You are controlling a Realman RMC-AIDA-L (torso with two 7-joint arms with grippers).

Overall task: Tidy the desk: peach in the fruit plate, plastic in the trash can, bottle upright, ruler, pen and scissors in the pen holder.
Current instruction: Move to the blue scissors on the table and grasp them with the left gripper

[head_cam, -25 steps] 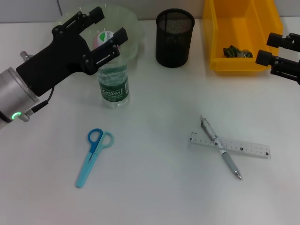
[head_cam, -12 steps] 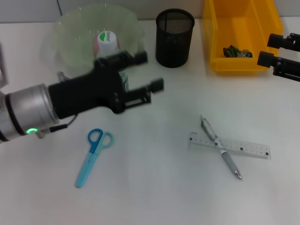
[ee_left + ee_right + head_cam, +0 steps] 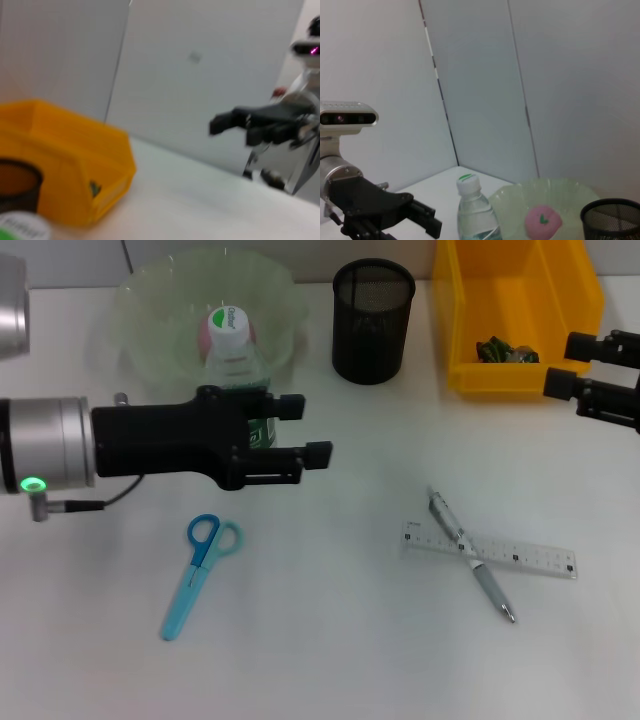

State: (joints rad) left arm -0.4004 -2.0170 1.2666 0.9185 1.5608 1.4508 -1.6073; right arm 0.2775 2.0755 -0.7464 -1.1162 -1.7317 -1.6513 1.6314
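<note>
**Bottle up, stationery still out**

The left gripper (image 3: 303,428) is seen spread open and empty, just beside the upright bottle (image 3: 237,365). The peach (image 3: 213,332) is sat in the fruit plate (image 3: 150,300). The right gripper (image 3: 578,368) is parked open by the yellow bin (image 3: 520,310).

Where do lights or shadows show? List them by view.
Head view: green light glows on the left arm; shadows faint. Left wrist view: pink light on the right arm's camera. Right wrist view: no glare on the bottle.
</note>
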